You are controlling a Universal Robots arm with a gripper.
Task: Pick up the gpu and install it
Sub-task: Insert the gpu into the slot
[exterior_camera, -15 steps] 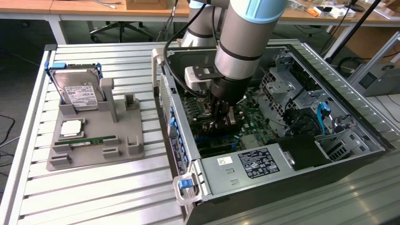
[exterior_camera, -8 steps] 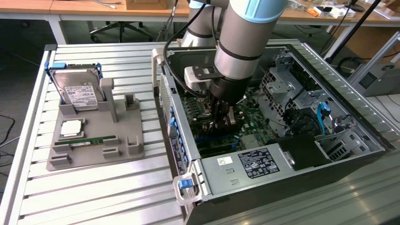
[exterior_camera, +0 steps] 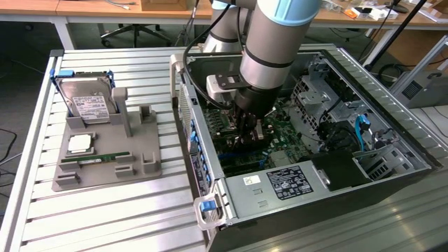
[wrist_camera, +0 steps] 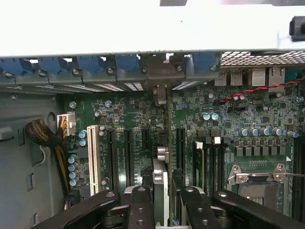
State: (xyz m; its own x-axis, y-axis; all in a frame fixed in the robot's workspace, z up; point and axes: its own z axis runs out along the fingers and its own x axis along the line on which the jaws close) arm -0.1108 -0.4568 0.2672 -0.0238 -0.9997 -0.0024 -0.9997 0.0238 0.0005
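The gpu [wrist_camera: 161, 160] shows edge-on in the wrist view as a thin card with silvery parts. It stands upright over the green motherboard [wrist_camera: 119, 119], in line with the black expansion slots. Its far end reaches the case's rear bracket wall [wrist_camera: 159, 71]. My gripper [wrist_camera: 162, 200] is shut on the card, one black finger on each side. In the exterior view the gripper [exterior_camera: 248, 134] is deep inside the open computer case [exterior_camera: 185, 105], with the dark gpu [exterior_camera: 256, 131] between its fingers just above the board. Whether the card sits in a slot I cannot tell.
A grey holder [exterior_camera: 105, 157] on the slatted table at the exterior view's left carries a hard drive [exterior_camera: 87, 102], a green RAM stick [exterior_camera: 98, 156] and a small square chip [exterior_camera: 78, 143]. Inside the case are the power supply [exterior_camera: 280, 184], drive cages [exterior_camera: 315, 100] and cables [wrist_camera: 47, 138].
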